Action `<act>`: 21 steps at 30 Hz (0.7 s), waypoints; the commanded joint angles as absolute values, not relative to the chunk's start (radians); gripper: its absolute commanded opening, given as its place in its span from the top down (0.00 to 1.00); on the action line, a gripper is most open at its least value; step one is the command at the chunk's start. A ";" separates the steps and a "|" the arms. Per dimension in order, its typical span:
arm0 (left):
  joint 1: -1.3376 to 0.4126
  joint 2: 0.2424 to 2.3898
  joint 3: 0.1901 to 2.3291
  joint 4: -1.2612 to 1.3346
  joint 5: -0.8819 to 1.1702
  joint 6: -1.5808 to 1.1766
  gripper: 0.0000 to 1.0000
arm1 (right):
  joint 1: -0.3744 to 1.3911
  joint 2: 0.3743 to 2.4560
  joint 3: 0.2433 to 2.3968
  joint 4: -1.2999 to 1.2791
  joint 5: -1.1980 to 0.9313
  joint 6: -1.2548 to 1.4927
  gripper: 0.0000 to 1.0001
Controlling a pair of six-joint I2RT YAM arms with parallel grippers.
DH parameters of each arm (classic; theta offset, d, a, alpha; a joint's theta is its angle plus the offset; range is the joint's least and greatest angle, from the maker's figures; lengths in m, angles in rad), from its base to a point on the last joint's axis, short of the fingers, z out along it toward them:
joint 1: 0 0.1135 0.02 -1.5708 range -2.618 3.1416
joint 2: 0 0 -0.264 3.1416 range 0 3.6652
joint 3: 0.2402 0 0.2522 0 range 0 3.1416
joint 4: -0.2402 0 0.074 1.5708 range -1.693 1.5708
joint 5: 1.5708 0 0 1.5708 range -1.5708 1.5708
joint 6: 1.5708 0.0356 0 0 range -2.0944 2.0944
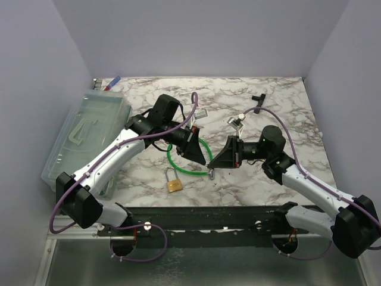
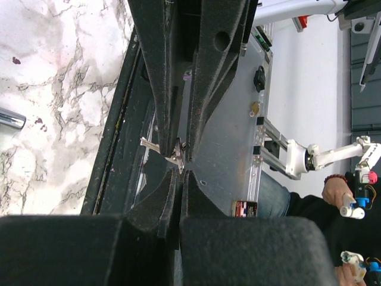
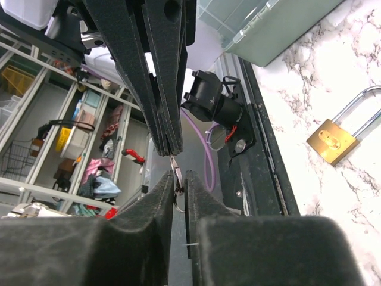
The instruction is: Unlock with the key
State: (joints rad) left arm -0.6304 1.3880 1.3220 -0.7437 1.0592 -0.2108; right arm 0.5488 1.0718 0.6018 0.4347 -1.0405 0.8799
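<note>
The small silvery key point(image 1: 210, 172) hangs between my two grippers, well above the marble near the table's front middle. My left gripper point(image 1: 207, 162) is shut on one end of it. In the left wrist view the key point(image 2: 161, 149) juts out from my left gripper point(image 2: 180, 174), with the right fingers point(image 2: 164, 71) reaching in from above. My right gripper point(image 3: 180, 177) stands narrowly open with the key point(image 3: 177, 170) and its ring inside the gap. The brass padlock point(image 1: 174, 186) lies flat to the left of both grippers, shackle closed, and also appears as the padlock point(image 3: 332, 142) in the right wrist view.
A green cable loop point(image 1: 189, 173) lies on the marble under the left gripper. A clear plastic bin point(image 1: 89, 128) stands at the left edge. A black T-shaped tool point(image 1: 258, 97) lies further back. A black rail point(image 1: 208, 217) runs along the near edge.
</note>
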 commanded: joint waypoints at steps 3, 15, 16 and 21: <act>-0.631 1.392 1.341 -0.735 1.053 -0.184 1.00 | 0.555 1.067 0.620 0.427 -1.065 0.866 0.97; -0.630 1.359 1.331 -0.730 0.893 -0.217 0.38 | 0.555 1.022 0.561 0.377 -0.965 0.850 1.00; -0.630 1.354 1.328 -0.730 0.873 -0.222 0.37 | 0.555 1.013 0.556 0.357 -0.944 0.843 1.00; -0.630 1.314 1.308 -0.730 0.712 -0.259 0.34 | 0.555 0.972 0.543 0.270 -0.820 0.825 1.00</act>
